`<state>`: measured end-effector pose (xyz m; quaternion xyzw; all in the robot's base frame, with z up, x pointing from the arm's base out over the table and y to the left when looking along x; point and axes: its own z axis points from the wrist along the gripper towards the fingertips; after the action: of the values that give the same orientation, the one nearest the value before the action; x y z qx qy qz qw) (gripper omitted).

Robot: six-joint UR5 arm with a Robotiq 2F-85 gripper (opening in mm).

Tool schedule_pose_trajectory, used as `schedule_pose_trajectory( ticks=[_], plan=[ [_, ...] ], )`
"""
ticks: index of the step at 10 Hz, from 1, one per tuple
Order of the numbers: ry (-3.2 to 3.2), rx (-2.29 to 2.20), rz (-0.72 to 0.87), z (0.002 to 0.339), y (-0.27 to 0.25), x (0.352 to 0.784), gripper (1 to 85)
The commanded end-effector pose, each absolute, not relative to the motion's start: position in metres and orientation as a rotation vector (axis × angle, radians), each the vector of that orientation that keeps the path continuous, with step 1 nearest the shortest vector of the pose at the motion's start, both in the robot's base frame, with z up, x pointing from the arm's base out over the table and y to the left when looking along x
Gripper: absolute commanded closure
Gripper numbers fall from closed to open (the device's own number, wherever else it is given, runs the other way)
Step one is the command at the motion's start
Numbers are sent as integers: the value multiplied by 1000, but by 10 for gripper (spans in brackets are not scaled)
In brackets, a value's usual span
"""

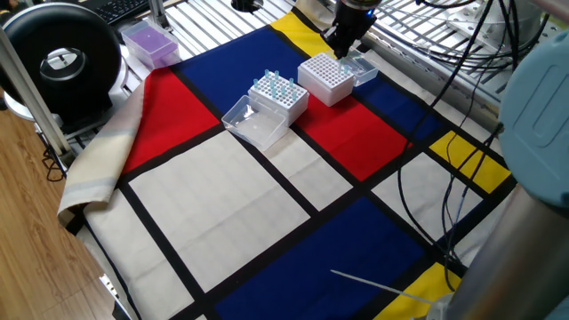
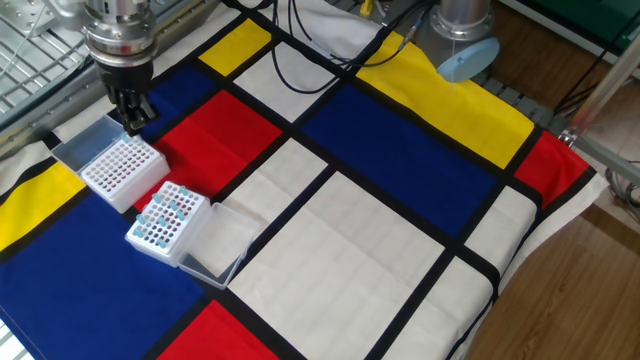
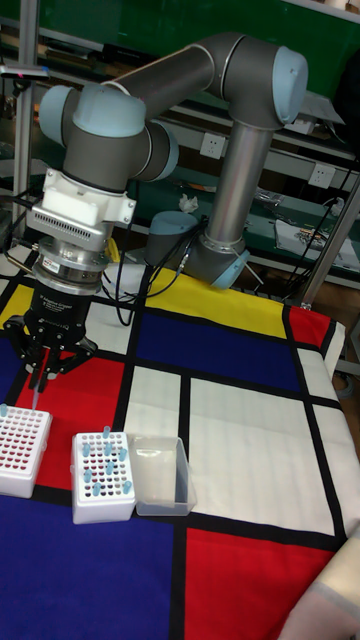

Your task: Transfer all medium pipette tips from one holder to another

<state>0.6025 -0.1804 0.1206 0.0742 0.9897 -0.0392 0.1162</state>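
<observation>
Above the far white holder the gripper hung upright, jaws pinched on one pale-blue tip aimed at a hole. Most of the other medium pipette tips stood in the neighbouring holder, lid open.

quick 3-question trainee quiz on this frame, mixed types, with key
1. True or false: the tool hangs over the box carrying most of the medium pipette tips.
2. Fill in: the tips are pale ____.
3. White perforated boxes on the cloth: A one, B two, C four.
Key: 1 false, it is by the emptier box; 2 blue; 3 B.
</observation>
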Motion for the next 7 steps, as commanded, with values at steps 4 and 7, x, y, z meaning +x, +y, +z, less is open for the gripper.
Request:
schedule_pose_trajectory(
  ticks=[4, 7],
  plan=[
    [2887, 193, -71, 118, -186, 601, 840],
    [2885, 188, -69, 117, -188, 600, 840]
  ],
)
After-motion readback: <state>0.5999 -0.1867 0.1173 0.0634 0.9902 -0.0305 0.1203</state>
